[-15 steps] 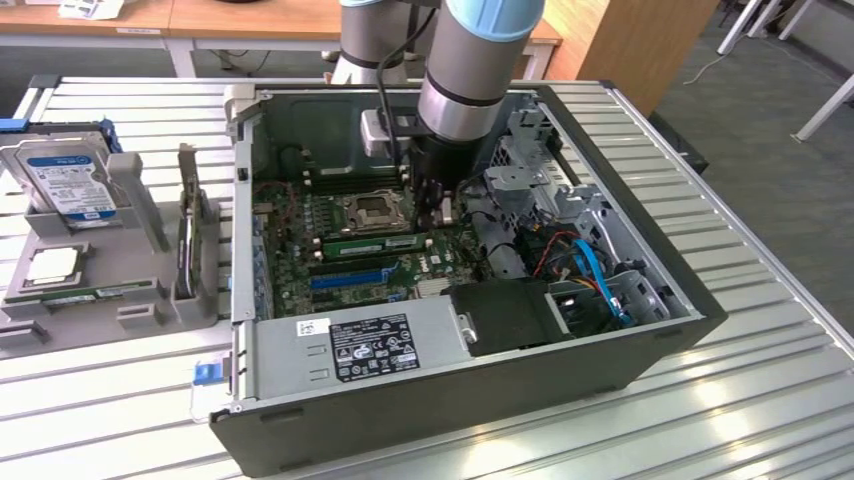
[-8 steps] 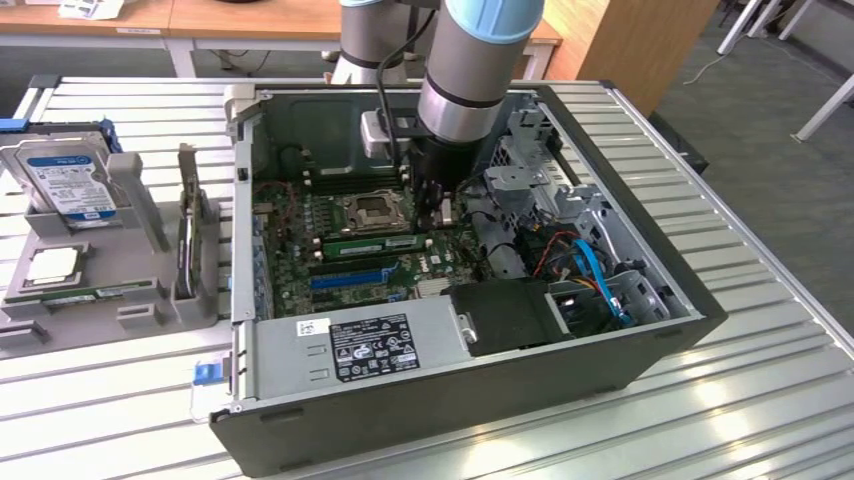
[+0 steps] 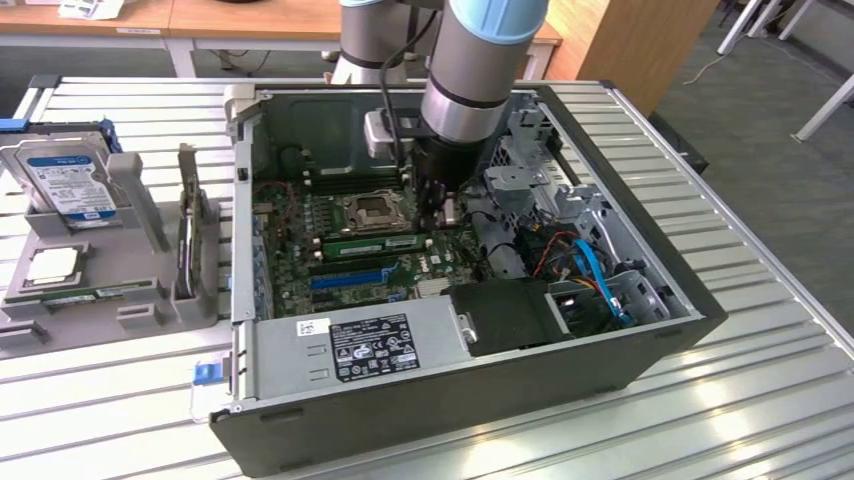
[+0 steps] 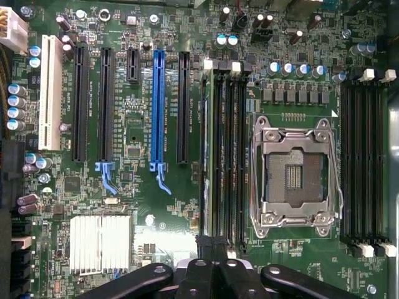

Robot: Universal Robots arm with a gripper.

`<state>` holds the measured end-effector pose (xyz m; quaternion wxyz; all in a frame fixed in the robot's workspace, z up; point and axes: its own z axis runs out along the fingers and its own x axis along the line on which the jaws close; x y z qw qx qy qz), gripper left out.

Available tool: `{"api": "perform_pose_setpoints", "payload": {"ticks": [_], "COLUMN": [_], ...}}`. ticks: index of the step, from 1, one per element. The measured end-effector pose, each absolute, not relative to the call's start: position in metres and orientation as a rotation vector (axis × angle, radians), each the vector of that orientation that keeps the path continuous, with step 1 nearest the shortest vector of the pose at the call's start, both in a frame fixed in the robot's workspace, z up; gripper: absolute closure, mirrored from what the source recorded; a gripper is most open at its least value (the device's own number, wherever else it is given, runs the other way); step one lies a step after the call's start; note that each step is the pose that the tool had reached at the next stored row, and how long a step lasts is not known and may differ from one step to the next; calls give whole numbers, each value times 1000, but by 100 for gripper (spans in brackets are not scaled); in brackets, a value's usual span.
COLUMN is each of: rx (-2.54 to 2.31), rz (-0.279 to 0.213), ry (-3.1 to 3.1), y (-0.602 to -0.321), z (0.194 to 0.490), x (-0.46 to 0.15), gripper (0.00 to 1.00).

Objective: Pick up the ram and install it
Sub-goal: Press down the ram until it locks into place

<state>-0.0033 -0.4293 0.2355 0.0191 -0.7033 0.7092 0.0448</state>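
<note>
The ram (image 3: pixel 371 243) is a thin green stick standing on edge in a memory slot just below the CPU socket (image 3: pixel 371 210) inside the open PC case (image 3: pixel 641 360). In the wrist view the ram (image 4: pixel 214 156) runs along one of the black slots beside the socket (image 4: pixel 298 171). My gripper (image 3: pixel 438 215) reaches down into the case at the end of the ram toward the exterior view's right. Its dark fingertips are together at that end of the slot bank, gripper (image 4: pixel 215 249) shut. Whether they touch the stick I cannot tell.
A second bank of empty black memory slots (image 4: pixel 365 156) lies on the socket's other side. Expansion slots, one of them blue (image 4: pixel 157 106), and a finned heatsink (image 4: pixel 100 243) are nearby. The power supply (image 3: pixel 360 345), drive cage and cables (image 3: pixel 587 270) crowd the case. A grey holder (image 3: pixel 94 260) outside carries a hard drive (image 3: pixel 67 180).
</note>
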Motion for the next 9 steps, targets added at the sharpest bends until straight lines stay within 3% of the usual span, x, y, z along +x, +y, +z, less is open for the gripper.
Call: {"api": "perform_pose_setpoints", "payload": {"ticks": [9], "rx": [-2183], "rz": [140], "ry": [2201], "y": [-429], "z": [235], "x": [4], "gripper": [90]}}
